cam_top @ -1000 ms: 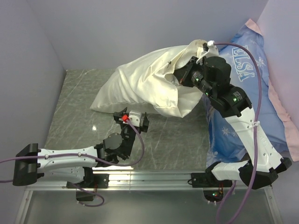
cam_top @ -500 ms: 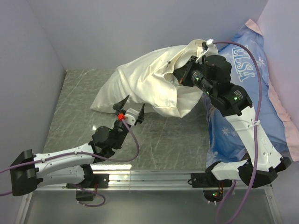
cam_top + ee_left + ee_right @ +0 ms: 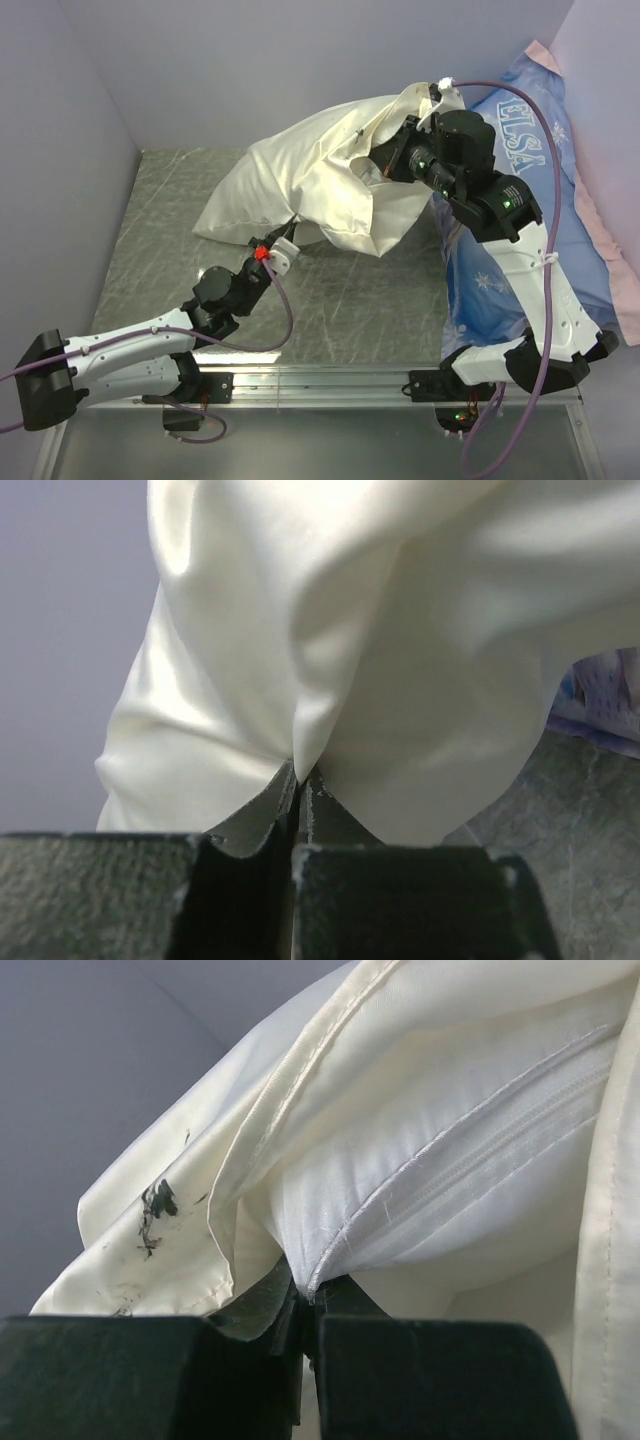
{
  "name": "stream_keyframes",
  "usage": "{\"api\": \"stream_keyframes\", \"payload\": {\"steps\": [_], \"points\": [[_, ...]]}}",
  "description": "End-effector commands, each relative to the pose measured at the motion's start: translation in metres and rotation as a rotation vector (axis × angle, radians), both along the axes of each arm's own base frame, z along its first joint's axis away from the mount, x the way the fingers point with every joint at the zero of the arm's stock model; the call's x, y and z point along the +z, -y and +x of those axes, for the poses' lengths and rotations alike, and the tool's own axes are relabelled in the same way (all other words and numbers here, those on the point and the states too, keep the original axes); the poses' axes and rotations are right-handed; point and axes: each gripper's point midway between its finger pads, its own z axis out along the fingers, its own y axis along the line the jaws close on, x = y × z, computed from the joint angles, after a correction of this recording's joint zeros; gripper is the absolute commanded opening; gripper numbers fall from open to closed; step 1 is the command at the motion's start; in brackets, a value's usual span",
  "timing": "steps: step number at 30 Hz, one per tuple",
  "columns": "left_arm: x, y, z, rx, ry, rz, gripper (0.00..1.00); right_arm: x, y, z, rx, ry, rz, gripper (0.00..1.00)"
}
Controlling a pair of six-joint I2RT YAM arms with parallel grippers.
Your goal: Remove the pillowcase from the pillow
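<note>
- The cream pillowcase (image 3: 300, 185) is thin, satiny and limp. It likely weighs little, slides easily and bunches, so a pinch on a gathered fold or a hem should hold better than one on flat cloth.
- The left fingers (image 3: 305, 798) are clenched on a hanging fold at the case's lower edge. The cloth rises straight above their tips, well above the tabletop (image 3: 170, 200).
- The right fingers (image 3: 300, 1295) are clenched on the stitched seam of the white pillow (image 3: 450, 1150), inside the case's mouth. The case's hem drapes just above and to the left of their tips, and I cannot tell whether a layer of it is caught too.
- The pillow looks plump, soft and light, and should squash through the opening.
- The covered pillow's long axis runs from its closed end, resting on the tabletop beyond the left fingers, up to the right fingers. These hold the open end raised beside the blue ELSA pillow (image 3: 525, 150).
- The mouth points toward the right fingers.
</note>
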Motion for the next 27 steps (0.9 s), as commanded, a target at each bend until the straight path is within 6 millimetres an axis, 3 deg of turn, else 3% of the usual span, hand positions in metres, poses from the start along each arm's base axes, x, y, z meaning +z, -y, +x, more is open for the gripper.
{"api": "stream_keyframes", "payload": {"steps": [1, 3, 4, 10, 14, 18, 22, 25, 27], "points": [[-0.021, -0.005, 0.002, 0.012, -0.084, -0.041, 0.04, 0.087, 0.012, -0.010, -0.017, 0.231, 0.118, 0.00], [-0.027, -0.019, 0.004, 0.051, -0.125, -0.162, 0.05, 0.098, 0.015, -0.012, -0.023, 0.249, 0.126, 0.00], [-0.045, -0.026, 0.001, 0.063, -0.144, -0.176, 0.06, 0.100, 0.016, -0.012, -0.025, 0.249, 0.125, 0.00], [-0.107, -0.057, 0.009, 0.226, -0.279, -0.247, 0.03, 0.133, 0.023, -0.022, -0.028, 0.299, 0.167, 0.00], [-0.131, -0.082, 0.018, 0.346, -0.338, -0.353, 0.01, 0.140, 0.022, -0.028, -0.011, 0.305, 0.189, 0.00], [-0.152, -0.115, 0.042, 0.497, -0.421, -0.447, 0.01, 0.151, 0.035, -0.038, -0.042, 0.332, 0.210, 0.00], [-0.158, -0.116, 0.054, 0.477, -0.468, -0.484, 0.01, 0.169, 0.044, -0.053, -0.037, 0.365, 0.232, 0.00], [-0.156, -0.106, 0.058, 0.454, -0.482, -0.463, 0.01, 0.167, 0.038, -0.053, -0.013, 0.351, 0.240, 0.00], [-0.148, -0.084, 0.056, 0.340, -0.499, -0.405, 0.02, 0.163, 0.035, -0.053, 0.000, 0.344, 0.243, 0.00]]}}
